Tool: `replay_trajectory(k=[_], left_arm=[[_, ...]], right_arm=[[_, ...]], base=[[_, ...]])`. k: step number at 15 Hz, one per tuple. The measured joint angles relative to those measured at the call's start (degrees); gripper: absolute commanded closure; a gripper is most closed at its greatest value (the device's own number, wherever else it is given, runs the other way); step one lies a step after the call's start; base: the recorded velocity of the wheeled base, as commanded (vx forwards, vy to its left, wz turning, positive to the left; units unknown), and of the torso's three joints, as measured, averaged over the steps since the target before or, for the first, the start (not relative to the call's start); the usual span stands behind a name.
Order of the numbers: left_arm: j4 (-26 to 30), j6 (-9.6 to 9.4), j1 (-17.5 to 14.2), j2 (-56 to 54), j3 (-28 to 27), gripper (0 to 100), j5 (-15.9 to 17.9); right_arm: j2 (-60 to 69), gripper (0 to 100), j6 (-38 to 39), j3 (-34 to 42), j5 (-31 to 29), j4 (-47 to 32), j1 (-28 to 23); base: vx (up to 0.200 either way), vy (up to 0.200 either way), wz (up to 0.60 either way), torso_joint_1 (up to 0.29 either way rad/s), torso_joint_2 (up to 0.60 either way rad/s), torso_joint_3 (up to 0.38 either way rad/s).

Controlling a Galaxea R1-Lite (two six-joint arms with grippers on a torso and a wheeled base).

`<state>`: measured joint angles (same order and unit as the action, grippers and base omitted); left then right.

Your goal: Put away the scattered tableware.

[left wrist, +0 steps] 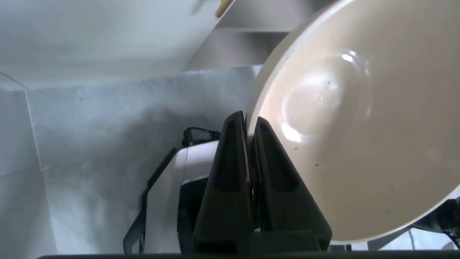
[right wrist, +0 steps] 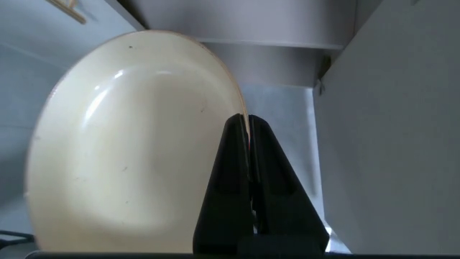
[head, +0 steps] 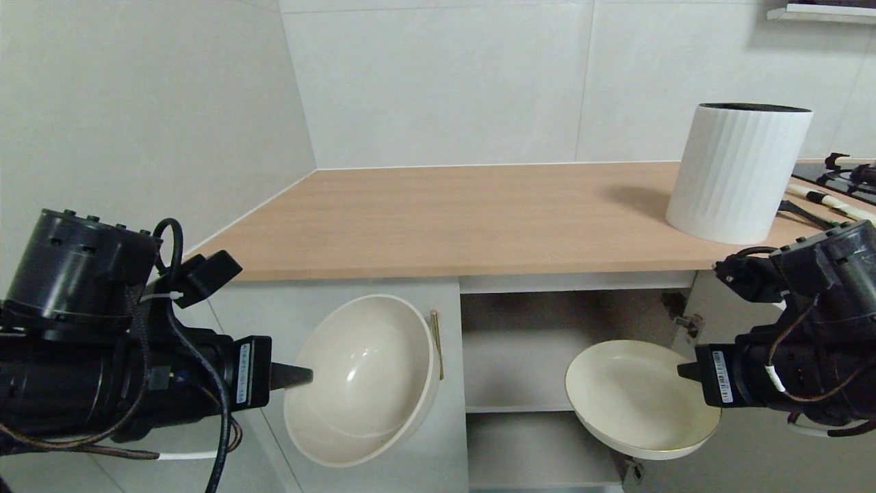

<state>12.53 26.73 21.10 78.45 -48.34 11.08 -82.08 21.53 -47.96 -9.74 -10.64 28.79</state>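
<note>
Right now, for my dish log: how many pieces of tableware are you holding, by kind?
Bowl: 1, in the left tool
Plate: 1, in the right tool
Total: 2

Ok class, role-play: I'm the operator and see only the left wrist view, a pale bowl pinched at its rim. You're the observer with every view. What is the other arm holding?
Observer: The right gripper is shut on the rim of a cream plate, in front of the open cabinet.
Operator: Where is my bowl against that cabinet?
Observer: It is tilted on edge before the closed door beside the opening, near its slim handle.
Operator: Anything on the countertop?
Observer: A white ribbed cylinder stands near its right end.
</note>
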Motion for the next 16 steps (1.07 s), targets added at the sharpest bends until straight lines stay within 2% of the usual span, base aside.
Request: replay_trajectory(k=[7,16], left_arm=[[-0.1,0.04,0.6,0.3,0.4,100,0.0],[-0.1,0.06,1.3,2.4,0.4,100,-0.2]], right_arm=[[-0.1,100,0.0,0.1,0.0,0.0,0.0],[-6.0,100,0.1,0.2,0.5,5.5,-0.5]], base=[[0.000,0.000,0.00,-0.096,0.40,0.298],[0.000,0.000,0.00,-0.006,0.02,0.010]])
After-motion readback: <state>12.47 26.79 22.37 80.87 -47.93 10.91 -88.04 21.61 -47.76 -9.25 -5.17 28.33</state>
